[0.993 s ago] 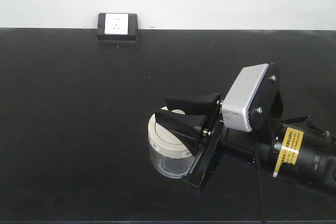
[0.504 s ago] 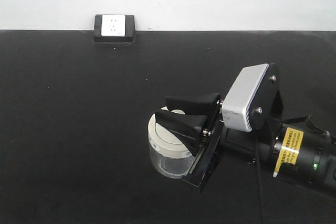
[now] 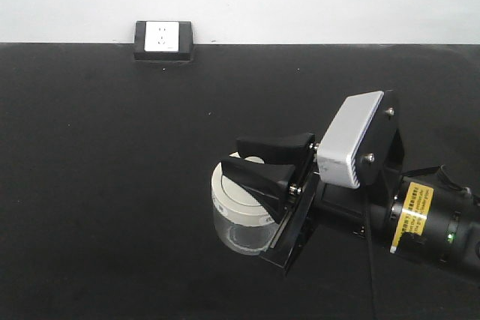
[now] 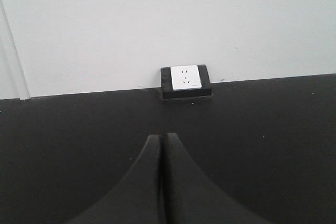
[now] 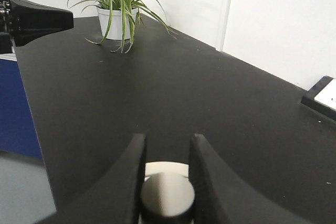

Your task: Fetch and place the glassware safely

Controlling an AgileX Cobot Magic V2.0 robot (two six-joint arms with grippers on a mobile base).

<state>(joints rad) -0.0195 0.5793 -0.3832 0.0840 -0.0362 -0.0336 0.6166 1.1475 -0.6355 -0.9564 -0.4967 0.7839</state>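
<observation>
The glass jar (image 3: 238, 222) is small, squat and clear, with a cream-white lid (image 3: 227, 189). It is near the black table's middle. My right gripper (image 3: 234, 155) reaches in from the right and is shut on the lid's central knob (image 5: 167, 195), one finger on each side. In the right wrist view the gripper (image 5: 168, 139) shows the knob touching both inner faces. The jar hangs well clear of the table. My left gripper (image 4: 163, 136) is shut and empty over bare table.
A black-and-white socket box (image 3: 164, 39) stands at the table's back edge against the white wall; it also shows in the left wrist view (image 4: 186, 82). A potted plant (image 5: 119, 3) stands at a far end of the table. The table's side edge (image 5: 31, 129) drops to the floor.
The socket box shifted slightly left in the front view a second ago, then held still. The right gripper and the jar have not moved.
</observation>
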